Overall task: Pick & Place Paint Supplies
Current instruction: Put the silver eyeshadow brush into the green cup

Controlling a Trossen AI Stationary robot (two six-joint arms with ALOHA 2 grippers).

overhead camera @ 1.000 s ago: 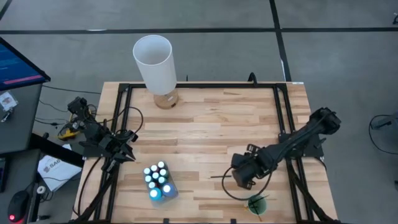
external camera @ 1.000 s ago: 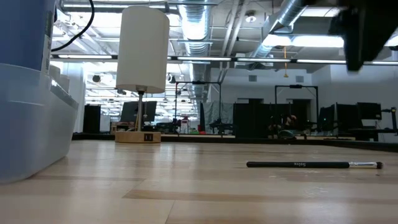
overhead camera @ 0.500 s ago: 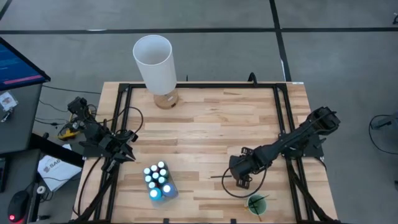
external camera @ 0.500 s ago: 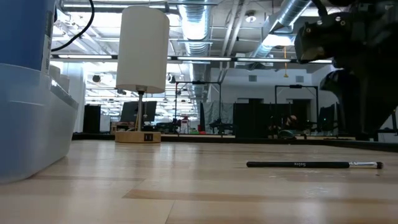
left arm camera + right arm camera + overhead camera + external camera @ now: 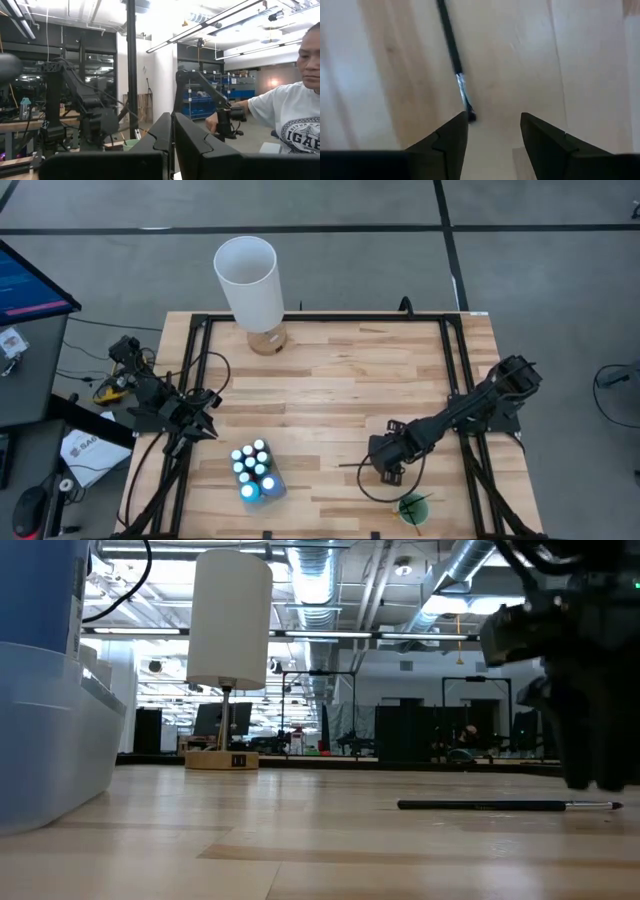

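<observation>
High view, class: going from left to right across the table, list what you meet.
Left gripper → box of paint bottles → brush → right gripper → green cup.

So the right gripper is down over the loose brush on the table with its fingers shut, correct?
Not quite: the right gripper is down over the brush, but its fingers are open, a clear gap showing between them in the right wrist view.

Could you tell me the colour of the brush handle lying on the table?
Black brush, clearest in the low view.
</observation>
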